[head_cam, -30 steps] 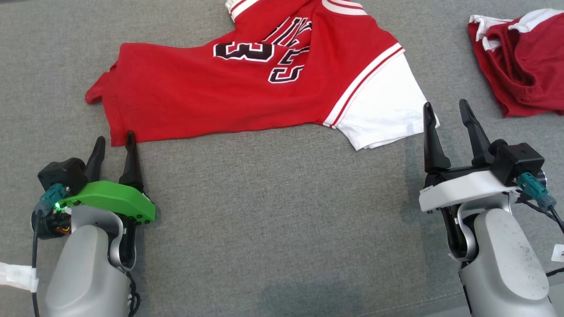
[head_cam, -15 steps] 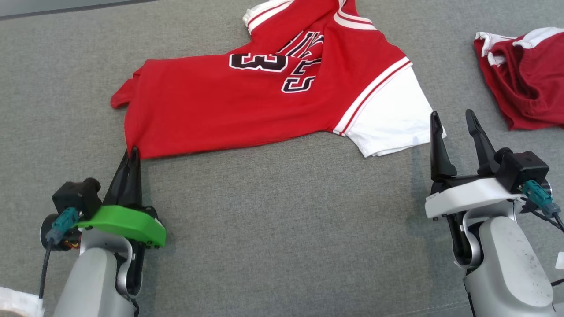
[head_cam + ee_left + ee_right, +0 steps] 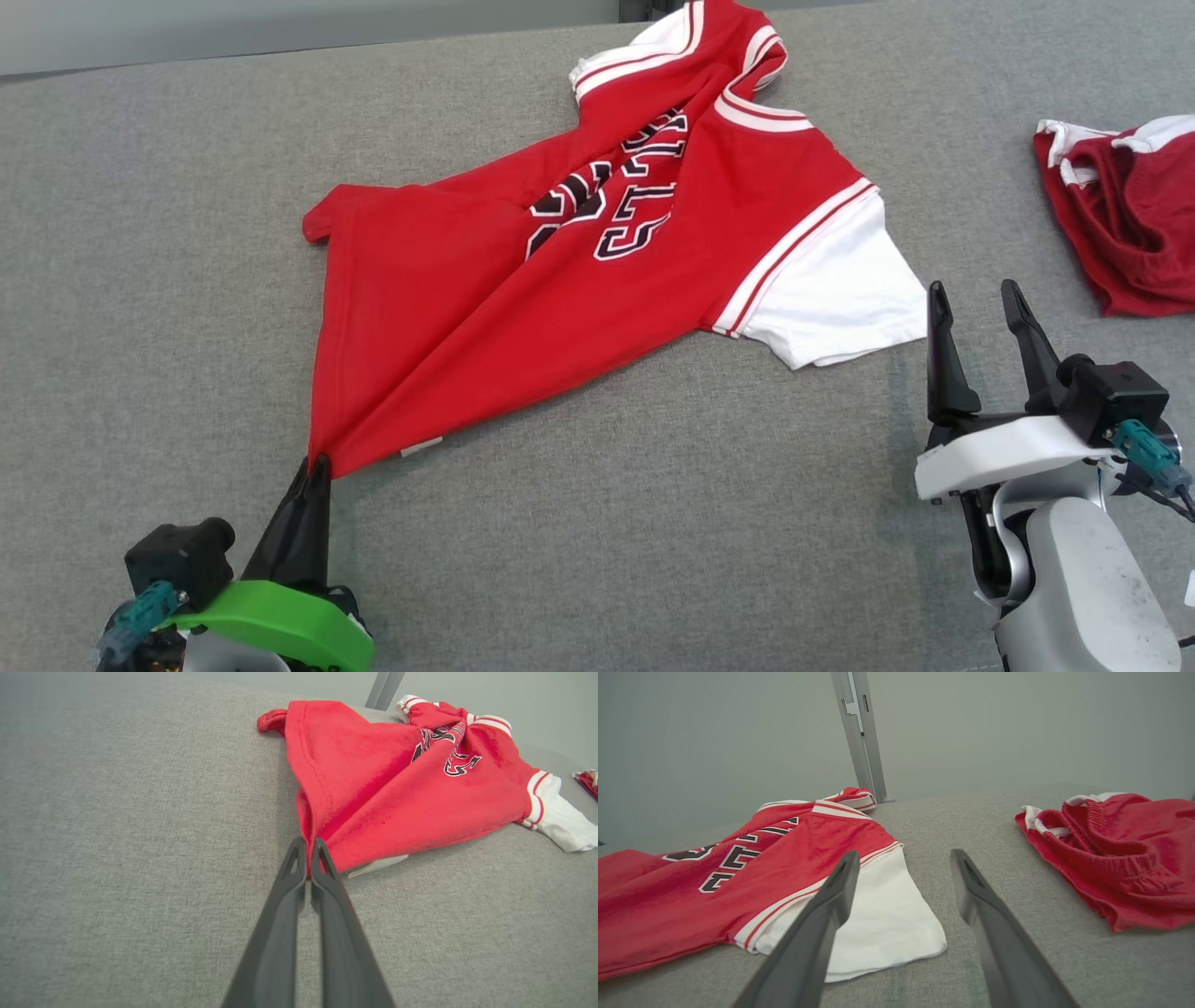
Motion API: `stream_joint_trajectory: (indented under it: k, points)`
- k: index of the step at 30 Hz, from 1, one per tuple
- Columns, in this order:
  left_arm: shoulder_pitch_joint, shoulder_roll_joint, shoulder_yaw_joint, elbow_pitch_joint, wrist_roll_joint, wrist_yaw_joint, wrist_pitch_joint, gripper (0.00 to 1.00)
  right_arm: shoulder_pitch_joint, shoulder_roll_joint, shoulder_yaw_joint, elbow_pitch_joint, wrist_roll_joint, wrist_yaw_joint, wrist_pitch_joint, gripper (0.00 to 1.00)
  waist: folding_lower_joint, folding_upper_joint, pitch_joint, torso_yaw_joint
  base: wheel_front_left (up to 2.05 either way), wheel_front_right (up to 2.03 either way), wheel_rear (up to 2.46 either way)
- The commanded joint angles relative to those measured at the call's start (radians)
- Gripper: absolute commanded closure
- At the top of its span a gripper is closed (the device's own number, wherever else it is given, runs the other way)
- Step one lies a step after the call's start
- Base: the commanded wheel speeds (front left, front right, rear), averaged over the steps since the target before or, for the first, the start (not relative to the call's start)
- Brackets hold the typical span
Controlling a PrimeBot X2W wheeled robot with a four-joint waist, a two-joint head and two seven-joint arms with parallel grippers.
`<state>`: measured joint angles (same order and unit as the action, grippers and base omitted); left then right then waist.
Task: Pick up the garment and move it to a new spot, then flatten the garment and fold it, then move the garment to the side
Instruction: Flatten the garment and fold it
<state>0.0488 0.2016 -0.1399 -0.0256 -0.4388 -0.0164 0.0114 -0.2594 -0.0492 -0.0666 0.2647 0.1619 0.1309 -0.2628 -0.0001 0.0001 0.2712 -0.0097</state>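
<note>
One garment [image 3: 597,261] corner is clamped in the left claw [image 3: 317,460]; right claw [image 3: 971,294] gapes nearby.

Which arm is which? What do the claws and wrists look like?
The left claw has two long dark tapered fingers, a bright green wrist cover, a black camera block and a teal plug. The right claw has the same fingers, block and plug, but a white wrist cover and pale grey forearm.

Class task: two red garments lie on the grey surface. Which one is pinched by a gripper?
The red jersey with black numerals and a white sleeve: the left gripper is shut on its corner. The darker garment at right lies untouched.
</note>
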Motion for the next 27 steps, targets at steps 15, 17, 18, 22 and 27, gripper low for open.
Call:
stream_joint_trajectory:
  k: [15,17,18,22,27]
  points:
    - [-0.136,-0.028,0.046,0.304,-0.037,0.013,-0.109,0.0,0.021,-0.003,0.028,0.018,0.011,0.0,-0.003,0.0,0.0001,-0.0001,-0.033,-0.054,0.0,0.0,0.0]
    - [-0.147,-0.03,0.05,0.332,-0.038,0.012,-0.131,0.0,0.028,-0.003,0.022,0.018,0.009,0.0,-0.003,0.0,0.0001,-0.0001,-0.039,-0.051,0.0,0.0,0.0]
    - [-0.15,-0.028,0.052,0.341,-0.035,0.012,-0.143,0.0,0.03,-0.003,0.019,0.018,0.009,0.0,-0.003,0.0,0.0001,-0.0001,-0.043,-0.047,0.0,0.0,0.0]
    - [-0.152,-0.019,0.071,0.355,-0.03,0.016,-0.206,0.0,0.033,-0.003,0.021,0.0,0.01,0.0,-0.003,0.0,0.0001,-0.0001,-0.055,-0.033,0.0,0.0,0.0]
    - [-0.14,-0.027,0.074,0.321,-0.007,0.012,-0.258,0.0,0.038,-0.003,0.027,-0.028,0.002,0.0,-0.003,0.0,0.0001,-0.0001,-0.07,-0.011,0.0,0.0,0.0]
